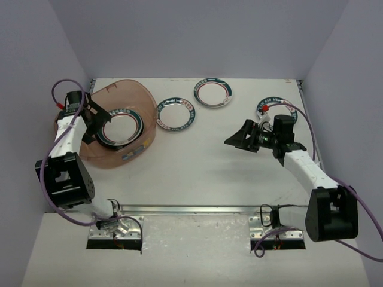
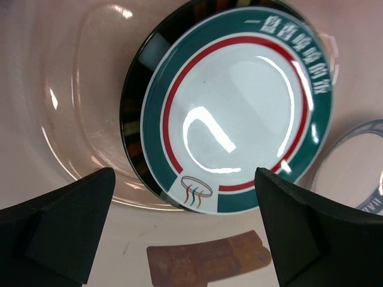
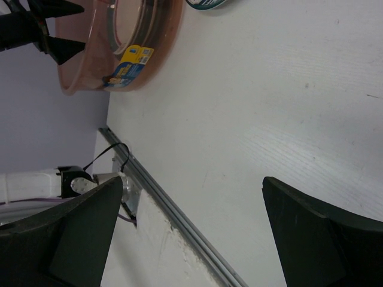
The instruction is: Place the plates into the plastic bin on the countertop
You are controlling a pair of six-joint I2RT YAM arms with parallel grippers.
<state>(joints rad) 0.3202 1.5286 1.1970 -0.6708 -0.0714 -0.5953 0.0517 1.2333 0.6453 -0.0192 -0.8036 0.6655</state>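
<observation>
Left gripper [image 1: 94, 124] and right gripper [image 1: 236, 139] both spread wide, empty; plate [image 1: 267, 106] at table's [image 1: 209, 179] 2 o'clock is half hidden behind right arm [image 1: 299, 161].

Left tool [image 1: 99, 125] over plastic bin [image 1: 125, 84], plate [image 1: 121, 127] inside it, three plates [image 1: 176, 114] [image 1: 213, 92] [image 1: 272, 100] on countertop [image 1: 203, 173], right tool [image 1: 241, 139] spread wide

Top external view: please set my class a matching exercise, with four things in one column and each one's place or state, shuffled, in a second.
Column one
1 plastic bin
2 left gripper
3 right gripper
4 metal rail

Column two
A along the near edge of the countertop
B open, over bare countertop
C open, above the plates in the bin
D far left of the countertop, holding stacked plates

Pairs: 1-D, 2-C, 3-B, 4-A
</observation>
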